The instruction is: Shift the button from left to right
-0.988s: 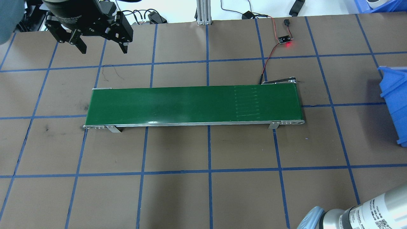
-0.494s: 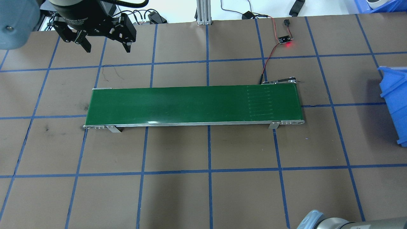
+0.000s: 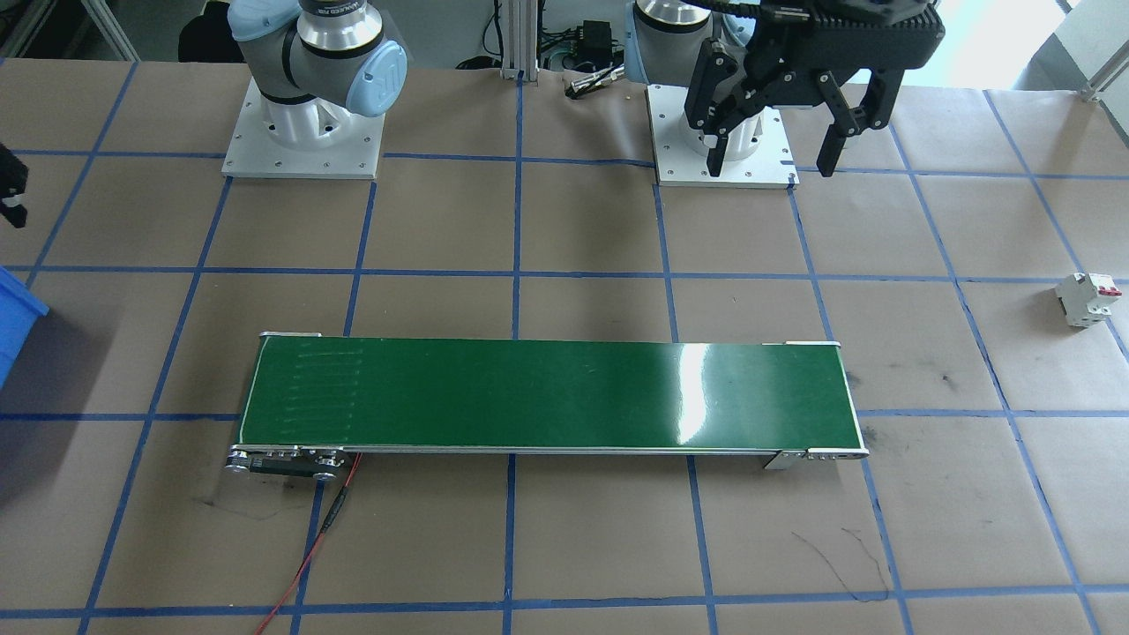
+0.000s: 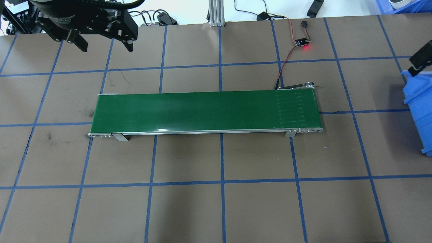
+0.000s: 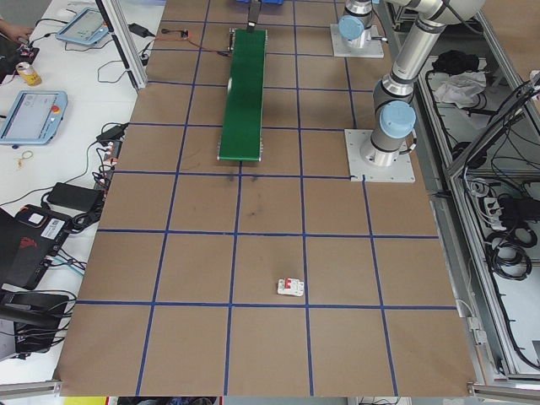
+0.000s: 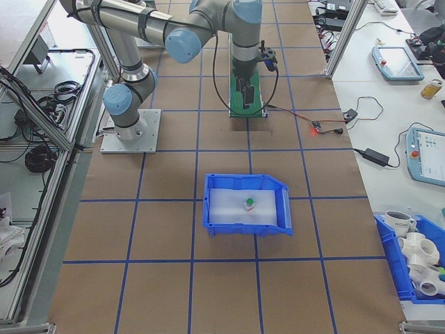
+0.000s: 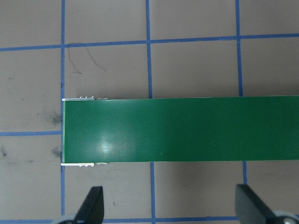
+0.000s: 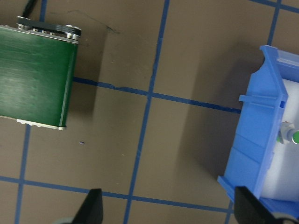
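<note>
Button [image 6: 249,203] already sits in the blue bin [image 6: 212,209] — right pincer [image 8: 168,205] nearest, spread wide, empty — left pincer [image 3: 769,145] far, wide too.

We see the left gripper [image 3: 770,150] raised, its 2 fingers [image 7: 92,206] spread wide with nothing between them. The right gripper [image 8: 168,207] also hangs with fingers apart and pointing down, holding nothing.

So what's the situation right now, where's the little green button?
Left gripper open, empty, up near its base. Right gripper open, empty, between belt and blue bin. Button sits in the bin. Nothing in the way.
</note>
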